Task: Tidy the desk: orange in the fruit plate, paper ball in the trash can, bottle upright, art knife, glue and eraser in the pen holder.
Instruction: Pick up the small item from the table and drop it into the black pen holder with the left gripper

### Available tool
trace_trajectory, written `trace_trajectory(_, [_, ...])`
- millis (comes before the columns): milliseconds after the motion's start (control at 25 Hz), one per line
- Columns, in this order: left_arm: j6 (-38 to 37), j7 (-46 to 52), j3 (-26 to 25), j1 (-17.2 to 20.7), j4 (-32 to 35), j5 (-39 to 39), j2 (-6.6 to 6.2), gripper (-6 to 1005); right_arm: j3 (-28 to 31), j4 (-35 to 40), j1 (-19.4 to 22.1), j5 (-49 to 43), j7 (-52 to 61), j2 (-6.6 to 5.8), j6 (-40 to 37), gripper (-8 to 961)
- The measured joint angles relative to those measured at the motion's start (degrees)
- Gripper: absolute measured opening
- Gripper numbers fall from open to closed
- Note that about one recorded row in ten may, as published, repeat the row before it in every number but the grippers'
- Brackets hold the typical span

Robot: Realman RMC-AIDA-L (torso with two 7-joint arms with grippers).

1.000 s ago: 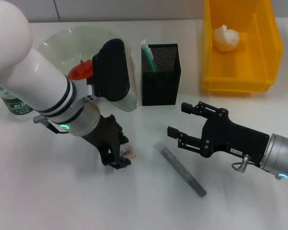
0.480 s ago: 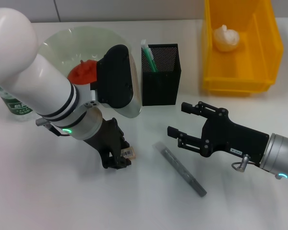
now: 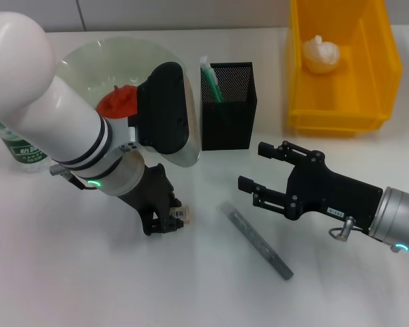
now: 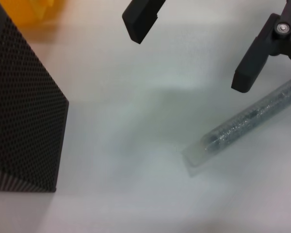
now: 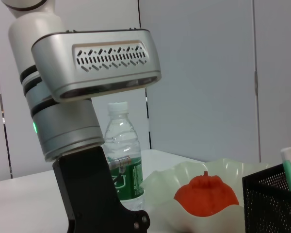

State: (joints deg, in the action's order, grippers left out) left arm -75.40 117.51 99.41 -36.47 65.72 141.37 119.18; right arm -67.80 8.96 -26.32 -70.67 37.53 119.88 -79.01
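Head view: the left gripper (image 3: 169, 219) is low over the white tabletop (image 3: 68, 272), its jaws closed on the eraser (image 3: 181, 215), which sits at the tabletop or barely off it; I cannot tell which. The right gripper (image 3: 255, 170) hangs to the right with its jaws wide apart and holding nothing. Between the two grippers a grey knife (image 3: 255, 240) lies slantwise on the tabletop. Behind, the orange (image 3: 117, 103) rests in the plate (image 3: 102, 58), the bottle (image 3: 17, 146) stands at the far left, and the holder (image 3: 228, 105) has a green-and-white stick in it. The paper ball (image 3: 320, 54) is in the yellow bin (image 3: 341, 68).

Left wrist view: the holder's mesh wall (image 4: 22, 116), the knife (image 4: 247, 121) flat on the tabletop, and the two spread fingers (image 4: 140, 19) of the right gripper.

Right wrist view: the left arm close up, with the bottle (image 5: 122, 160) upright behind it, the orange (image 5: 206, 194) in the plate (image 5: 169, 187), and a corner of the holder (image 5: 274, 201).
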Motion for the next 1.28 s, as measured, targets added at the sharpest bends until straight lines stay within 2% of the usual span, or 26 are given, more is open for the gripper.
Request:
trace_trajectory(80, [0.02,-0.23,0.08,0.02,0.04,0.03,0.0,285,0.01,0.0,-0.05,0.0,0.0,0.0,0.0,726])
trace_trajectory(400, [0.03,-0.48,-0.59,0.45,1.13,-0.34,-0.02,284,1.02,0.0,0.0,0.0,0.0,0.0,-0.01,726])
trace_trajectory(600, [-0.11,-2.11,-3.64,3.43,6.67,-3.78,-0.34,283,2.27,-0.07,0.32,0.0,0.0,0.0,-0.53,725])
trace_trajectory(680, [-0.11,-2.11,-3.64,3.43,6.67,-3.78,-0.34,283,2.57,-0.08,0.39,0.0,0.0,0.0,-0.61,725])
trace_trajectory(760, [-0.31,-4.52,-7.09,6.0,10.68,-8.05,-0.42,283,2.86,-0.1,0.48,0.0,0.0,0.0,-0.69,725])
trace_trajectory(880, [-0.31,-4.52,-7.09,6.0,10.68,-8.05,-0.42,291,2.88,-0.14,0.48,0.0,0.0,0.0,-0.77,725])
trace_trajectory(920, [-0.27,-6.42,-9.96,7.9,13.03,-11.98,-0.44,294,2.88,-0.15,0.49,0.0,0.0,0.0,-0.84,725])
trace_trajectory(960, [0.56,-9.44,-14.26,9.53,14.08,-18.52,-0.44,297,2.88,-0.23,0.49,0.0,0.0,0.0,-1.03,725])
trace_trajectory(1000, [1.3,-9.78,-14.82,9.62,13.88,-19.72,-0.44,300,2.9,-0.32,0.49,0.0,0.0,0.0,-1.14,725])
trace_trajectory(1120, [2.49,-10.02,-15.18,9.67,13.63,-20.64,-0.44,308,2.99,-0.68,0.44,0.0,0.0,0.0,-1.3,726])
trace_trajectory(1160, [7.39,-9.83,-14.54,9.69,13.0,-21.62,-0.31,311,3.04,-0.82,0.4,0.0,0.0,0.0,-1.3,726])
trace_trajectory(1280, [11.0,-9.61,-13.45,9.69,12.81,-22.1,-0.19,319,3.05,-1.08,0.32,0.0,0.0,0.0,-1.31,726])
